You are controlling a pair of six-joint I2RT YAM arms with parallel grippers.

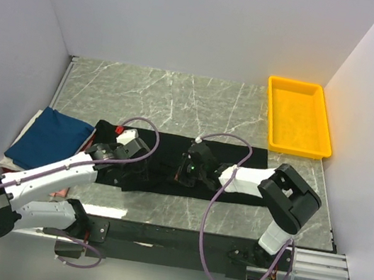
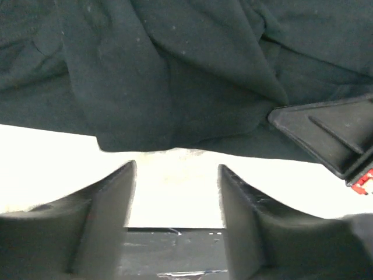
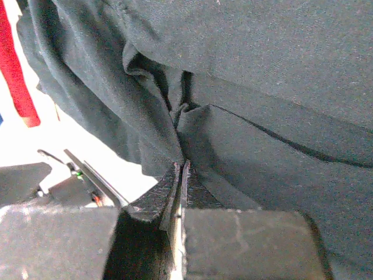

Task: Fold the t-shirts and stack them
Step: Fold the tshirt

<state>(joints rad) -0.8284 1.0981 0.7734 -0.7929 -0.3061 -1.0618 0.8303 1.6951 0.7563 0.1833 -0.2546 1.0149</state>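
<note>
- Table [image 1: 180, 96]: carrying everything listed below.
- Black t-shirt [image 1: 247, 157]: lying on it as a long, part-folded band, so you are likely mid-fold.
- Navy t-shirt [image 1: 51, 137]: sitting folded just left of the black t-shirt, probably topping the stack.
- Yellow tray [image 1: 270, 107]: sitting just behind the black t-shirt's right end.
- Right gripper [image 3: 180, 172]: fingers pressing together, pinching a crease of the black t-shirt, seemingly to carry it over.
- Left gripper [image 2: 176, 175]: jaws standing spread at the black t-shirt's hem, gripping nothing.

Only the wrist views are showing you this; from above, both jaws are hiding.
</note>
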